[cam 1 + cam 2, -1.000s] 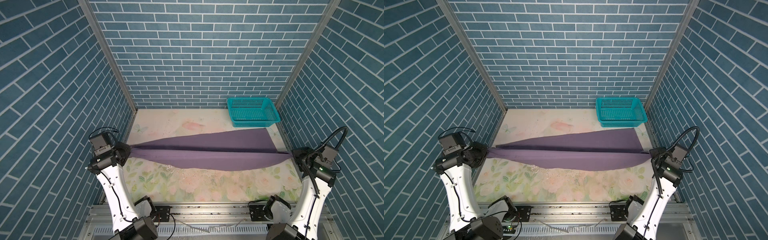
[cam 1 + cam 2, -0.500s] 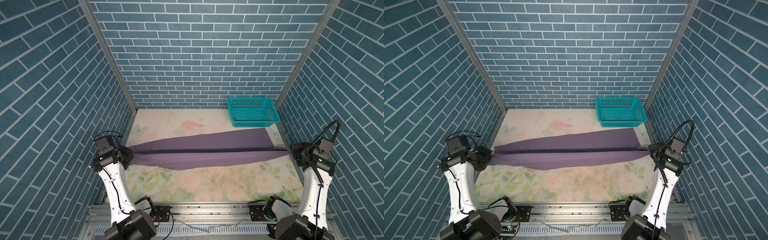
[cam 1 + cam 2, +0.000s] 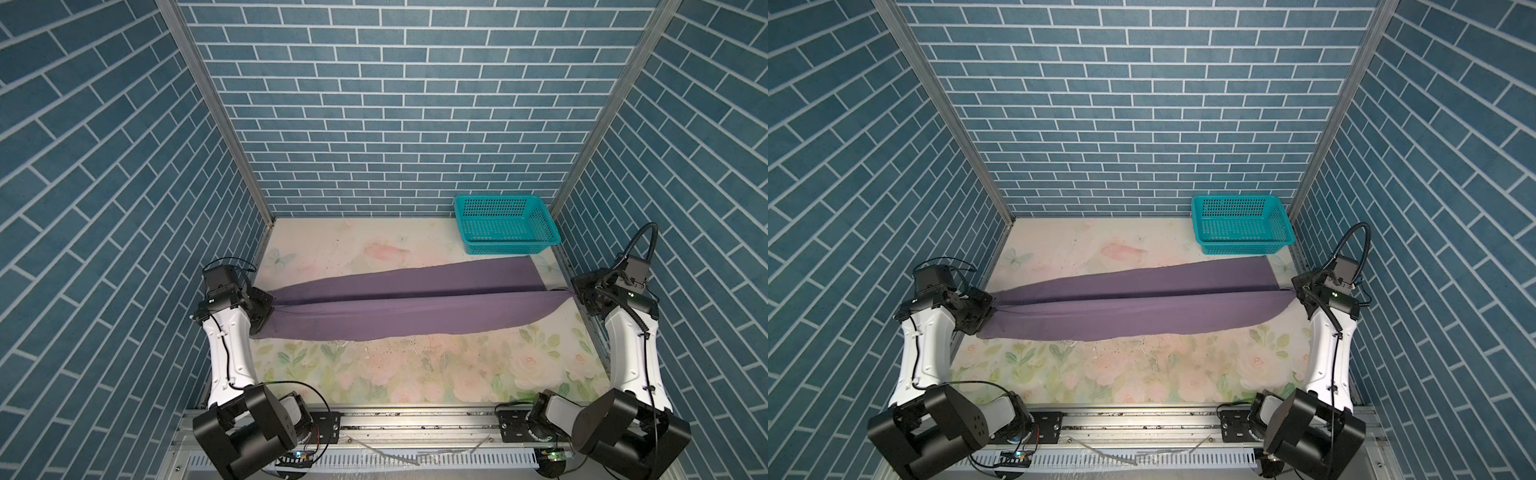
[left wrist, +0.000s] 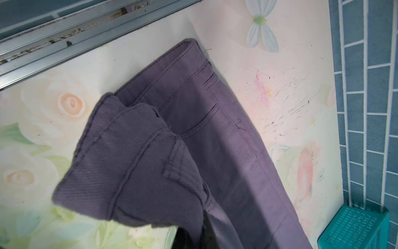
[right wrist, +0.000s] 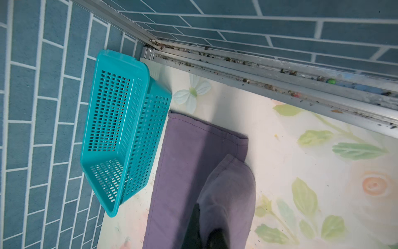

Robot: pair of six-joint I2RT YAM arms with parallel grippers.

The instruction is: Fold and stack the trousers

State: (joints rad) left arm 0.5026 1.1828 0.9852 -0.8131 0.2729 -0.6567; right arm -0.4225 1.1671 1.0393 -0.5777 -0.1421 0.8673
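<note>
The dusty-purple trousers point(image 3: 407, 303) point(image 3: 1133, 307) stretch across the flowered table from left to right, folded lengthwise along a taut ridge. My left gripper point(image 3: 270, 305) point(image 3: 990, 309) is shut on the waistband end. In the left wrist view the waistband bunches up over the gripper point(image 4: 198, 237), with the trousers point(image 4: 150, 161) hiding most of its fingers. My right gripper point(image 3: 575, 293) point(image 3: 1296, 293) is shut on the leg-hem end. In the right wrist view the trousers point(image 5: 193, 155) drape over the gripper point(image 5: 206, 232), and the lower leg lies flat beneath.
A teal mesh basket point(image 3: 505, 224) point(image 3: 1241, 226) stands in the far right corner, just behind the hem end; it also shows in both wrist views as the basket point(image 4: 353, 228) point(image 5: 120, 129). Tiled walls and metal rails close in three sides. The flowered table point(image 3: 374, 374) lies bare towards the front.
Both grippers have shifted a little inward, the right one also away from the front edge, still holding the cloth taut between them. The near flap lies lower along the table.
</note>
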